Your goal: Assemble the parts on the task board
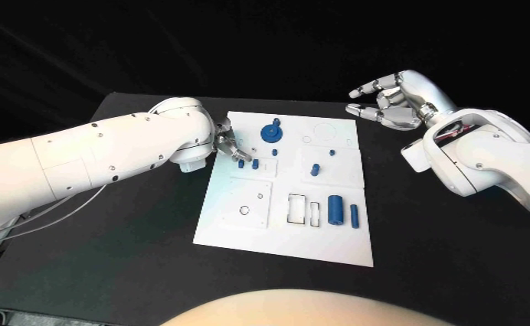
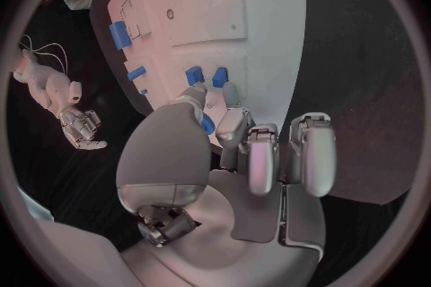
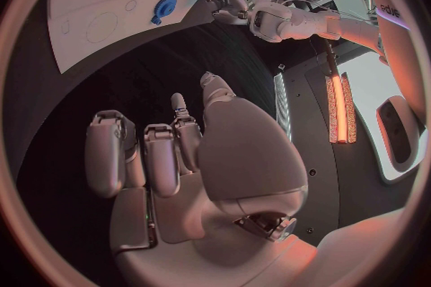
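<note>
The white task board (image 1: 289, 223) lies in the middle of the black tabletop (image 1: 132, 249). In the head view the left hand (image 1: 229, 148) sits at the board's 9 o'clock edge, toward its far corner, fingers reaching down onto the plate among small blue pegs (image 1: 249, 164). The left wrist view shows its thumb and a fingertip starting to part just beside two blue pegs (image 2: 207, 76); whether a piece is actually pinched between them I cannot tell.

The right hand (image 1: 395, 100) hovers above the tabletop off the board's 1 o'clock corner, well apart from the plate, fingers loosely curled but separated, holding nothing.

On the board, a round blue knob (image 1: 270, 133) stands near the far edge at about 12 o'clock. A short blue peg (image 1: 315, 170) stands near the centre. Toward 4 o'clock a fat blue cylinder (image 1: 335, 209) lies beside a thinner blue pin (image 1: 354, 215), next to a rectangular slot (image 1: 299, 209).
</note>
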`<act>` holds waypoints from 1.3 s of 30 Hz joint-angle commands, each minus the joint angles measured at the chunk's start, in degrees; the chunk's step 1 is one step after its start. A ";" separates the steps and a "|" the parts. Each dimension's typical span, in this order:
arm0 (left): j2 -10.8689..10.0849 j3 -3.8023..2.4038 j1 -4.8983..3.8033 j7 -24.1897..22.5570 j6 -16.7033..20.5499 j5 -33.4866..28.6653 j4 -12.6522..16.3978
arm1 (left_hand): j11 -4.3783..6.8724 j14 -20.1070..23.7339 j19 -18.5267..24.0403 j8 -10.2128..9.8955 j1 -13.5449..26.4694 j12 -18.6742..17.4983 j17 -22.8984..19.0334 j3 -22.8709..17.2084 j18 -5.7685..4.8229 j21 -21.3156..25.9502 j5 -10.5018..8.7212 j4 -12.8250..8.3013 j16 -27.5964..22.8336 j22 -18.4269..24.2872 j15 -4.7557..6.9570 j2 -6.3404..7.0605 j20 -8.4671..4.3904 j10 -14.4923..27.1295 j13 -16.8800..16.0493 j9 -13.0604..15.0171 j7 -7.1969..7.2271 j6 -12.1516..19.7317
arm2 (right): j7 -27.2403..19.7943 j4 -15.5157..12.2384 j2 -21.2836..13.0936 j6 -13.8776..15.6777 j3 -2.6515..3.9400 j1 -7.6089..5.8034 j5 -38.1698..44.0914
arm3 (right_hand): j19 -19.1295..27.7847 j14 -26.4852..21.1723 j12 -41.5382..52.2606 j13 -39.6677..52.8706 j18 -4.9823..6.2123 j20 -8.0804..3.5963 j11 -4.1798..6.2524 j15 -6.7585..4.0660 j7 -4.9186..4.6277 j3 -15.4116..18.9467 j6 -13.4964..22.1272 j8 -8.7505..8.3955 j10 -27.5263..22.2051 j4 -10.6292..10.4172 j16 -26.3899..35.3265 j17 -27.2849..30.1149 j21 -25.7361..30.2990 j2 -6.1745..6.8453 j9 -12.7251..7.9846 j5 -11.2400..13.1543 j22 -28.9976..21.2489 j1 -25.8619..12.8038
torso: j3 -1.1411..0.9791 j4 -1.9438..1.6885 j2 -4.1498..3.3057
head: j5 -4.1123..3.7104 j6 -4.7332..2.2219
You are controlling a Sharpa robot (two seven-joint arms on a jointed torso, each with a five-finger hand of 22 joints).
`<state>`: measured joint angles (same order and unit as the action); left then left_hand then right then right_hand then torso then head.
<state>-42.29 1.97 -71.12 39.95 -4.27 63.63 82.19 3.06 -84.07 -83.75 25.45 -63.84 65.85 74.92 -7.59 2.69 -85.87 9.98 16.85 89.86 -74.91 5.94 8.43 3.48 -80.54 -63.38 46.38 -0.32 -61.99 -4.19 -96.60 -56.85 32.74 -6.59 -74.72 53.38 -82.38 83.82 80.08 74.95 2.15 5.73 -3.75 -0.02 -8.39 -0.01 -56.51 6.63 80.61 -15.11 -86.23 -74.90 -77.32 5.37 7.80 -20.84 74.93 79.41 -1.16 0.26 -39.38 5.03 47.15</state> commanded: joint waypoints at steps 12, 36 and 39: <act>-1.90 -0.69 -0.05 -16.79 18.16 -8.72 2.10 | -5.52 6.19 24.45 -6.83 -8.59 -23.93 -10.75 1.50 5.52 20.06 -0.07 -0.96 -21.88 18.05 -5.23 -2.49 1.28 20.39 21.81 -4.78 -6.49 11.76 | -0.64 0.08 -0.04 0.19 0.00 0.05 0.43 | 0.41 4.55 -0.23 4.13 1.11 0.06 0.04 -0.41 -0.04 0.33 -0.23 0.20 -0.15 -0.21 0.22 -9.15 0.38 -0.11 -0.06 -0.36 7.03 -0.39 | -0.05 -0.02 0.02 | -0.50 -0.52; 3.04 0.76 4.01 -31.78 21.80 23.09 0.68 | -8.44 12.60 28.20 -15.30 -22.77 -46.66 -34.73 -12.28 7.40 34.38 0.31 -1.50 -41.59 30.23 -7.18 6.09 3.70 23.57 49.02 -27.61 -7.12 6.61 | -0.76 0.04 -0.20 -0.01 -0.02 0.09 0.33 | 0.64 4.51 -0.36 3.98 1.20 0.06 0.04 -0.41 -0.04 0.34 -0.22 0.20 -0.27 -0.22 0.33 -8.99 0.77 -0.13 -0.07 -0.39 6.80 -0.41 | 0.01 0.04 -0.11 | -1.96 -1.47; 3.51 0.77 4.12 -30.98 20.94 24.46 0.29 | -8.39 10.07 24.15 -15.67 -22.59 -47.83 -30.17 -12.33 6.39 29.26 0.32 -1.61 -35.55 24.70 -7.12 6.09 3.58 22.78 50.53 -28.97 -7.17 5.30 | -0.77 0.03 -0.23 -0.01 -0.02 0.10 0.33 | 0.64 4.51 -0.36 3.98 1.20 0.06 0.04 -0.41 -0.04 0.34 -0.22 0.20 -0.27 -0.22 0.33 -8.99 0.77 -0.13 -0.07 -0.39 6.80 -0.41 | 0.01 0.02 -0.08 | -2.08 -1.51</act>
<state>-39.02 2.78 -67.03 8.99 18.38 82.97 82.54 -5.28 -73.77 -59.27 9.90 -86.67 18.11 44.40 -19.78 9.79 -56.22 10.15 15.17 53.84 -49.77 -1.19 14.34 7.07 -57.34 -12.98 17.51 -7.48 -56.52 -4.39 -96.50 -57.07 32.89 -6.60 -74.67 53.35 -82.17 83.82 80.08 74.92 3.03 5.94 -3.75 -0.02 -8.39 0.15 -56.51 6.63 80.61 -15.27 -86.23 -74.93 -76.77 5.37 7.81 -20.84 74.91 79.41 -1.14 0.29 -39.48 3.03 45.65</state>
